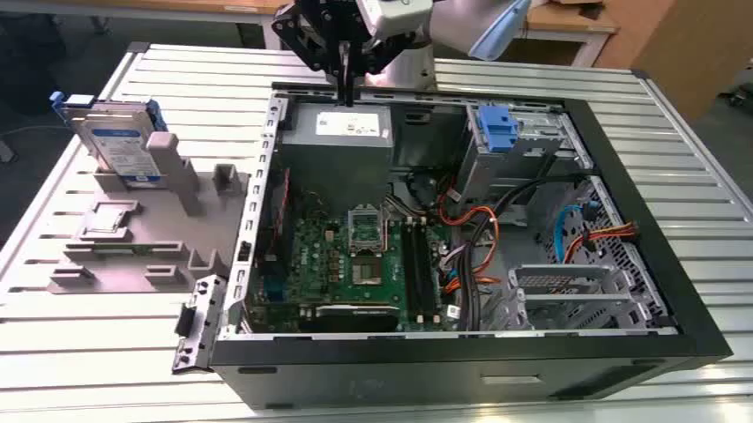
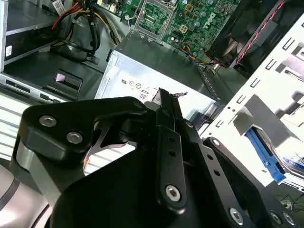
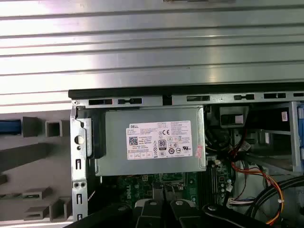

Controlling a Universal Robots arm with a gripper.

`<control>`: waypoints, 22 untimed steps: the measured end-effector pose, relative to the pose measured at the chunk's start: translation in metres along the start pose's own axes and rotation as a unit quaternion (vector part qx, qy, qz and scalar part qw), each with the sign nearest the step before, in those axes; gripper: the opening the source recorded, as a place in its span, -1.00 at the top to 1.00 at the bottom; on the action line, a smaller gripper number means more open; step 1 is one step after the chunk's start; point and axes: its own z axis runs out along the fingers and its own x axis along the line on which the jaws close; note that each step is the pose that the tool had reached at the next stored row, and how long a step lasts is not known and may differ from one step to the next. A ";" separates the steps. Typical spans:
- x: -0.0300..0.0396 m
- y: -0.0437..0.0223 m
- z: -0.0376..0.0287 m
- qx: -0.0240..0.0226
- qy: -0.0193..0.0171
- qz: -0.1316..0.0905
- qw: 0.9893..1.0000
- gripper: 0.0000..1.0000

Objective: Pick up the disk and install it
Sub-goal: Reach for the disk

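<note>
The ribbed metal tabletop spreads out under the fingers on every side. It carries the open computer case, whose far wall lies just below the fingertips. A grey holder sits on the tabletop well off to the fingers' side, toward the exterior view's left and outside the case. Right beneath the fingers lies the grey power supply with its white sticker, close but apparently not touched. The drive bay with its blue bracket is on the fingers' other side, toward the exterior view's right, inside the case.

The disk stands on edge in the holder, in its blue carrier with the label facing out. It is well apart from the fingers and nothing is gripping it.

The fingers point straight down, appear pressed together, and hold nothing.

As I judge it, the pick-up has not begun and the arm is poised over the case rather than over the disk. Taking hold would call for the fingers to part wide enough to span the carrier. Since the disk stands upright, they would need to come at its upper edge from above.
</note>
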 end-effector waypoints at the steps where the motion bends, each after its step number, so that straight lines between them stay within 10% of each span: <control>1: 0.0000 0.0000 0.0000 0.000 0.000 0.000 1.000 0.70; 22: 0.0062 -0.0005 -0.0002 0.000 0.000 0.000 1.000 0.70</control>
